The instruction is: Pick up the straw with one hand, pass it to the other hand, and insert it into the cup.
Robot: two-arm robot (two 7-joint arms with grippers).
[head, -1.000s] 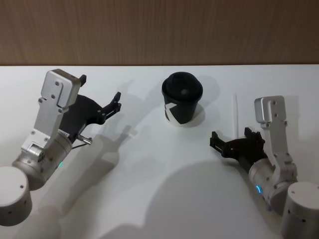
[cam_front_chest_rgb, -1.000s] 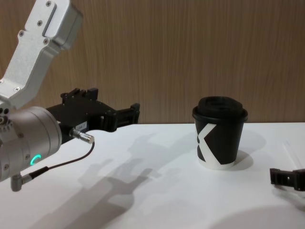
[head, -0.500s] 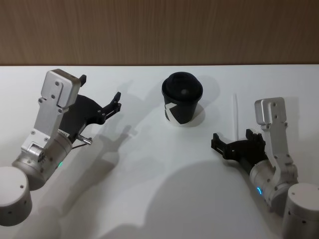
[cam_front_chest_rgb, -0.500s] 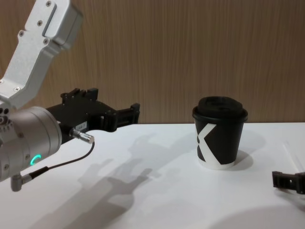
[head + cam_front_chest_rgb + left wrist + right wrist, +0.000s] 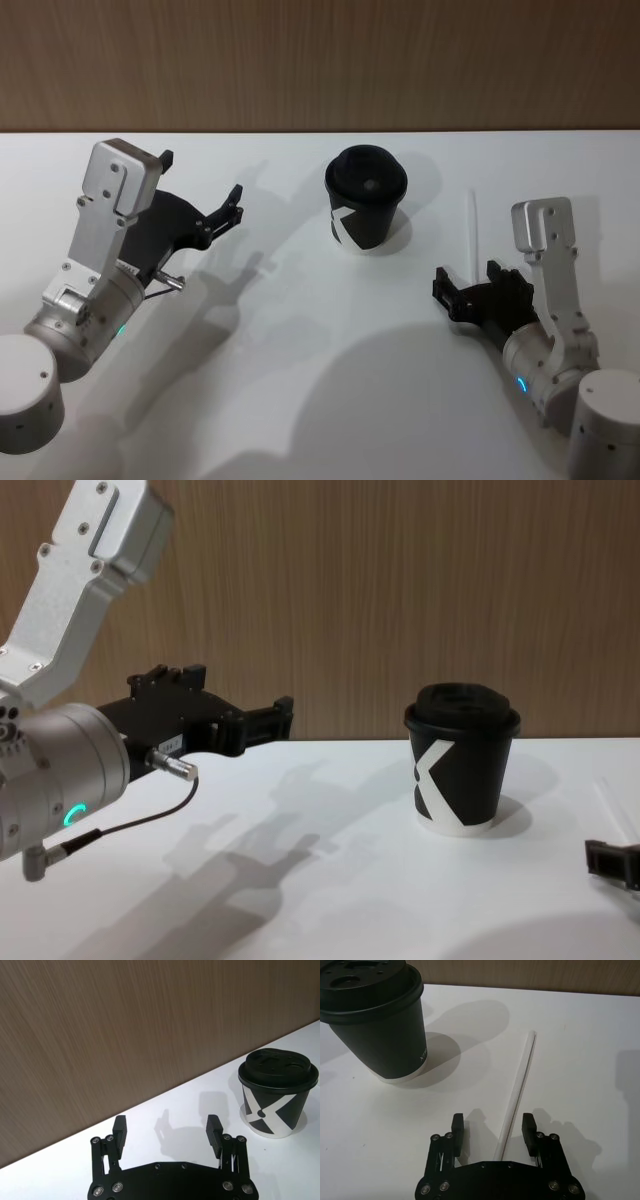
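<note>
One straw [image 5: 517, 1085], one cup [image 5: 365, 212], two wide-spread pincers: left pincer [image 5: 167, 1125], right pincer [image 5: 493, 1121].

A plain white desk [image 5: 300, 300] with a smooth matte top runs back to a straight far edge. Directly behind that edge stands a wall panel [image 5: 320, 60] of brown wood, its fine grain running upright. Soft grey shadows lie across the desk, broad and darker toward the front, smaller and fainter near the back edge.
</note>
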